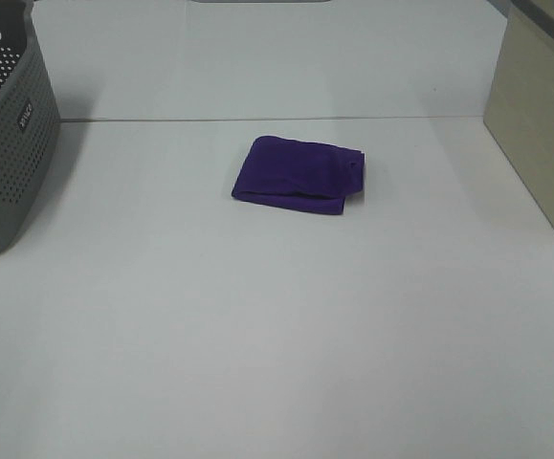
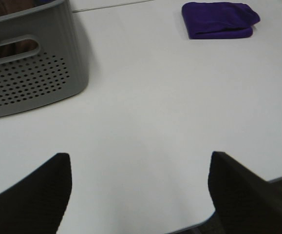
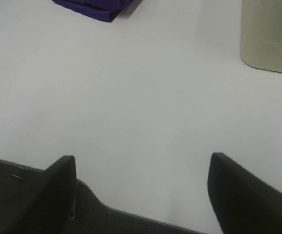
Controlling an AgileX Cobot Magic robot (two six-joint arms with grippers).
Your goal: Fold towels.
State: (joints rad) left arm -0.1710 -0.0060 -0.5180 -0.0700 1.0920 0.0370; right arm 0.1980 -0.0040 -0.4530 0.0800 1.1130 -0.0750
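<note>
A purple towel (image 1: pixel 300 174) lay folded into a compact rectangle near the middle of the white counter (image 1: pixel 277 335), apparently set down finished, between a grey perforated basket (image 1: pixel 4 134) at the left edge and a beige bin (image 1: pixel 542 115) at the right, likely source and destination. Both arms sat pulled back near the counter's front edge, out of the high view, the left fingers (image 2: pixel 28 195) and right fingers (image 3: pixel 58 190) spread wide and holding nothing. Both containers were cropped, and the basket's contents were hard to make out.
</note>
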